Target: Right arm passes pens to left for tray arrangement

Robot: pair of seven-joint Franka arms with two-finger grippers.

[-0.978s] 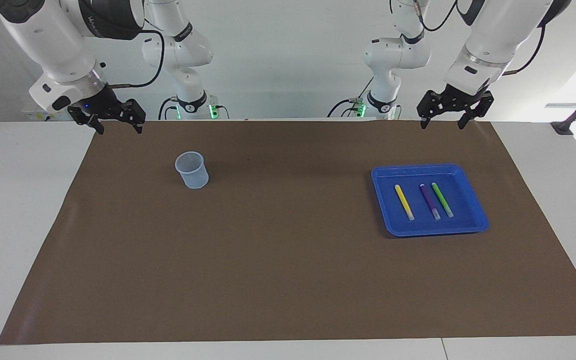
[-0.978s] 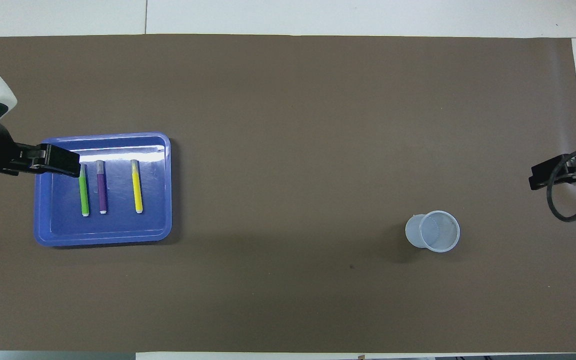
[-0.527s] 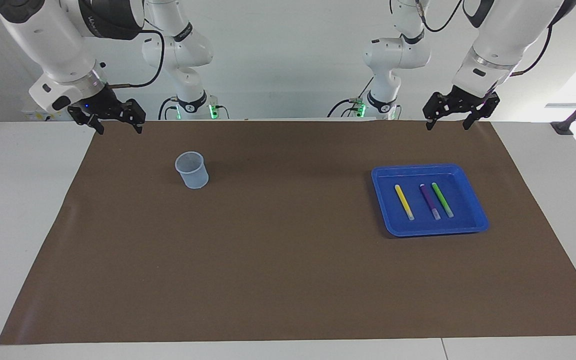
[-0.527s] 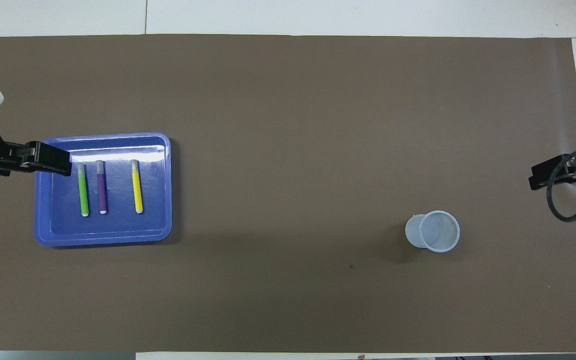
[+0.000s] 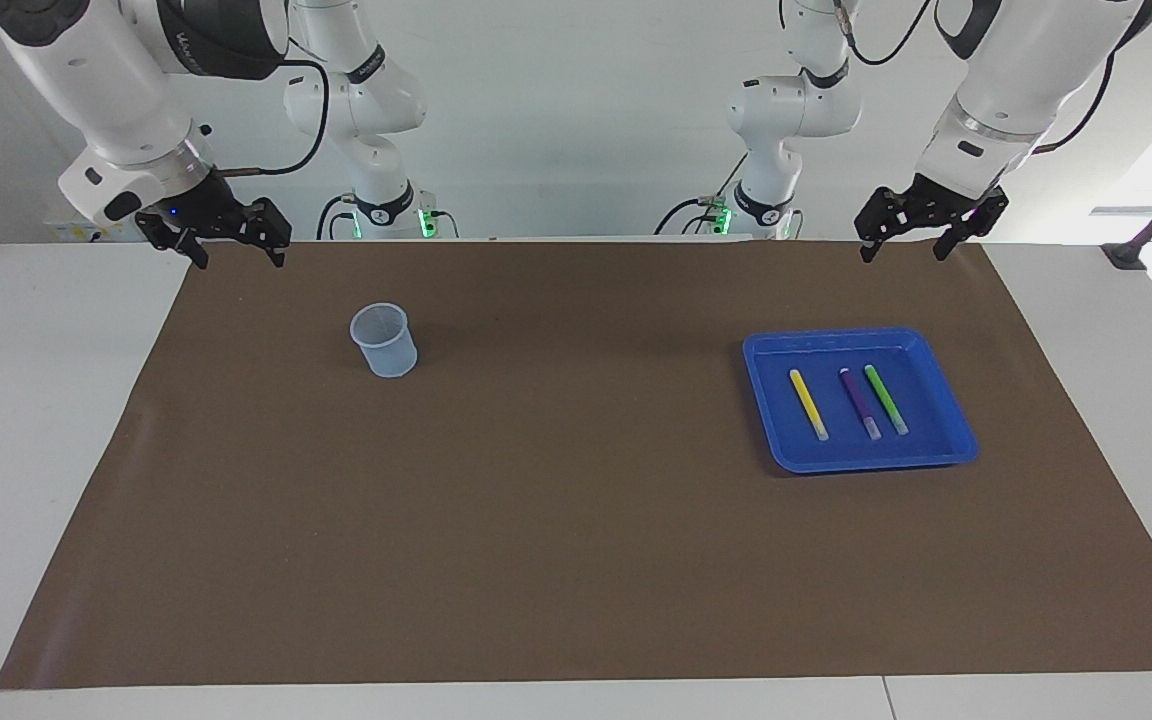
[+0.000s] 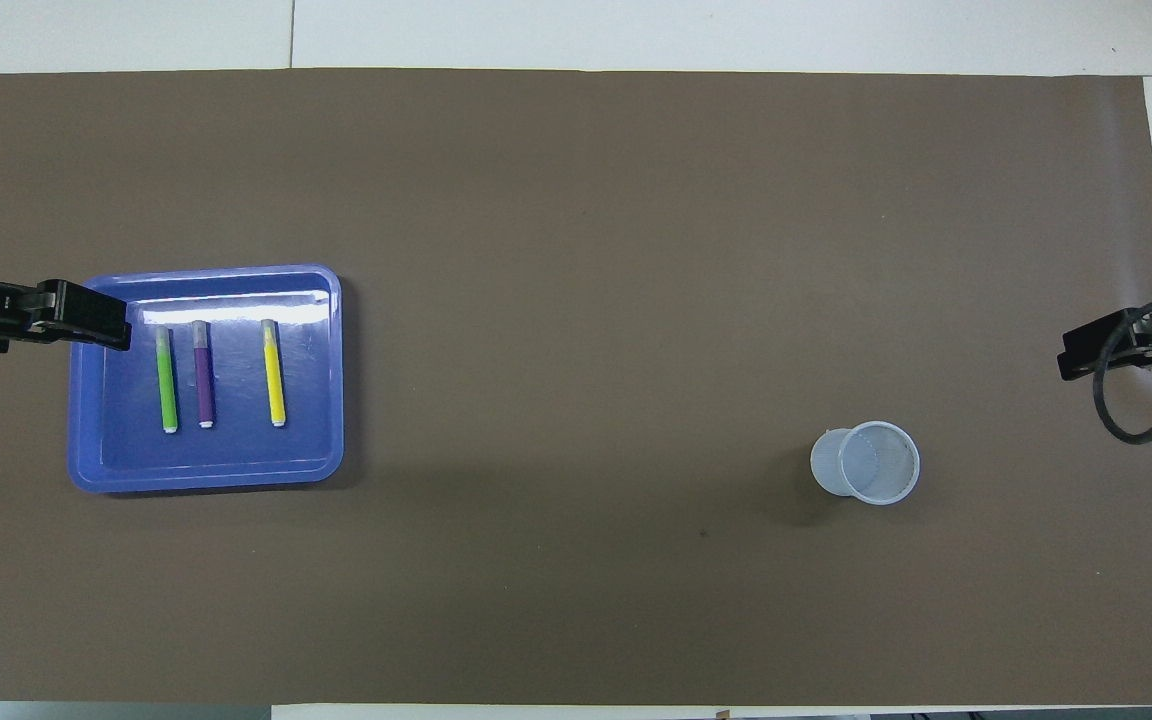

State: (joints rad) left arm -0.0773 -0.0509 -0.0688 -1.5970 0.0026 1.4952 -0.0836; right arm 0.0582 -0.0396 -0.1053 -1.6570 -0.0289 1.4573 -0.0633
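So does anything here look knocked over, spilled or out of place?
Nothing stands out. The yellow pen, purple pen and green pen lie roughly side by side in the blue tray. The clear cup stands upright, empty as far as I can see. The left hand and right hand hang open, holding nothing.

- Blue tray (image 6: 321, 380) holds green pen (image 6: 167, 380), purple pen (image 6: 204, 375), yellow pen (image 6: 275, 373), lying parallel and apart.
- Clear cup (image 6: 866, 461) stands on the brown mat (image 6: 576, 300), toward the right arm's end.
- Left gripper (image 6: 86, 314) overlaps the tray's corner.
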